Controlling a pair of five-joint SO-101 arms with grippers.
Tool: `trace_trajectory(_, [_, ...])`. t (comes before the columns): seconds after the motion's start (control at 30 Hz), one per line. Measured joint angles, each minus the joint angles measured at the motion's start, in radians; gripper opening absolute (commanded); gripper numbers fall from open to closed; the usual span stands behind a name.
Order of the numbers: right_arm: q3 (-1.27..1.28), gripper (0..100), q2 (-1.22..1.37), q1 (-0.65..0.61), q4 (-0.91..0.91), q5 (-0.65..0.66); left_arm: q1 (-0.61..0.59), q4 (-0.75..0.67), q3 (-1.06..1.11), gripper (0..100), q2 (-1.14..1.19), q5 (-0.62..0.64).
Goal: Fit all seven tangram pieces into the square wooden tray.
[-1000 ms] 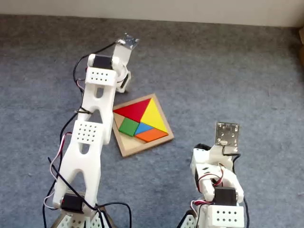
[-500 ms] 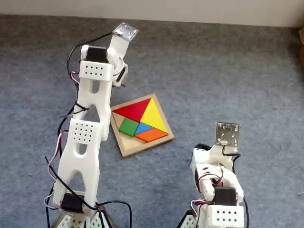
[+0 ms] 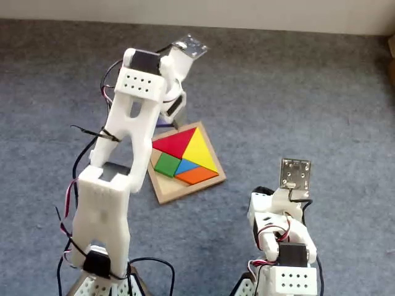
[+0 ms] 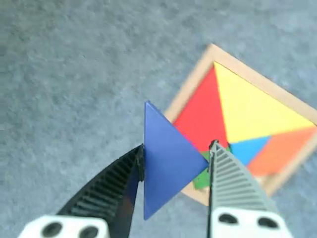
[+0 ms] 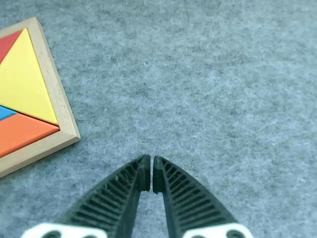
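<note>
the high view looks steeply down on the grey carpet from well above. each wrist view looks down from close over it; all three share the wooden tray.

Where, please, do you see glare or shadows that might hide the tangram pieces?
High view: the metal plate on the left arm catches light; no glare on the wooden tray. Left wrist view: the blue triangle in the left gripper is evenly lit. Right wrist view: flat light on the carpet, no hard shadow around the right gripper.
</note>
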Motion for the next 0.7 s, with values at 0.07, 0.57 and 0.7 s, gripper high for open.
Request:
trace_trajectory(0.07, [0.000, 3.1, 0.000, 0.000, 0.000, 0.000, 0.018, 0.000, 0.107, 17, -0.095, -0.009])
trace_trajectory(0.57, [0.000, 3.1, 0.000, 0.000, 0.000, 0.000, 0.086, -0.215, 0.891, 17, -0.568, -0.423])
trace_trajectory(0.7, [0.000, 3.1, 0.000, 0.000, 0.000, 0.000, 0.101, -0.341, 1.105, 17, -0.626, -0.577])
